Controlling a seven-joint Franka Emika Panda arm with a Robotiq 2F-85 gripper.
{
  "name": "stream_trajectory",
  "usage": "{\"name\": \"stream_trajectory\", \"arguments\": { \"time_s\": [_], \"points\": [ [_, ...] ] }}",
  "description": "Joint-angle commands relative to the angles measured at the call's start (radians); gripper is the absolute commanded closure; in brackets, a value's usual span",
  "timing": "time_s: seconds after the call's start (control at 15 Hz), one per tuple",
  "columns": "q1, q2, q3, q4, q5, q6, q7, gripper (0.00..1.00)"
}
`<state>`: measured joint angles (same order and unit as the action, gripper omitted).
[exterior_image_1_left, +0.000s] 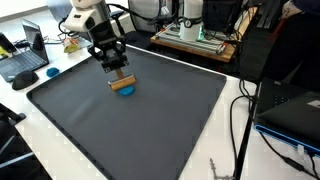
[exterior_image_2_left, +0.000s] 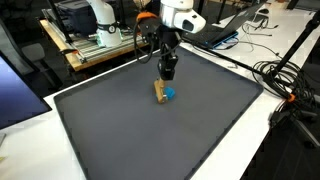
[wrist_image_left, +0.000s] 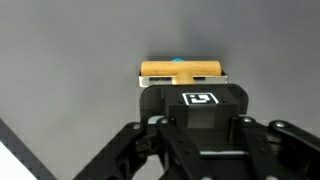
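A small wooden roller is held up in my gripper over a blue object (exterior_image_1_left: 125, 90) on the dark grey mat (exterior_image_1_left: 150, 120). Both exterior views show them; in one the roller appears beside the blue piece (exterior_image_2_left: 170, 95). My gripper (exterior_image_1_left: 117, 72) hangs straight down and holds the roller. In the wrist view the roller (wrist_image_left: 182, 70) lies crosswise just past the gripper's black body, with a sliver of blue (wrist_image_left: 178, 60) behind it.
The mat covers a white table (exterior_image_1_left: 215, 160). A laptop (exterior_image_1_left: 25, 60) and cables lie at one corner. A wooden tray with equipment (exterior_image_1_left: 195, 40) stands behind the mat. Black cables (exterior_image_2_left: 285, 80) and a tripod stand at the side.
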<state>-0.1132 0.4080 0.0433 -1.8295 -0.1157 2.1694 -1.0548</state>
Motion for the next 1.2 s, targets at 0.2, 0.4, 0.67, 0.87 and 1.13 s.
{"name": "stream_trajectory", "arguments": {
  "time_s": [0.2,0.4,0.67,0.87,1.13],
  "points": [
    [-0.004,0.016,0.039,-0.037,0.068,0.054,-0.064,0.78],
    [-0.002,0.018,0.046,-0.035,0.074,0.065,-0.072,0.78],
    [-0.006,0.022,0.066,-0.029,0.091,0.06,-0.135,0.78],
    [-0.004,0.024,0.074,-0.028,0.102,0.066,-0.174,0.78],
    [0.0,0.029,0.081,-0.023,0.119,0.066,-0.205,0.78]
  ]
}}
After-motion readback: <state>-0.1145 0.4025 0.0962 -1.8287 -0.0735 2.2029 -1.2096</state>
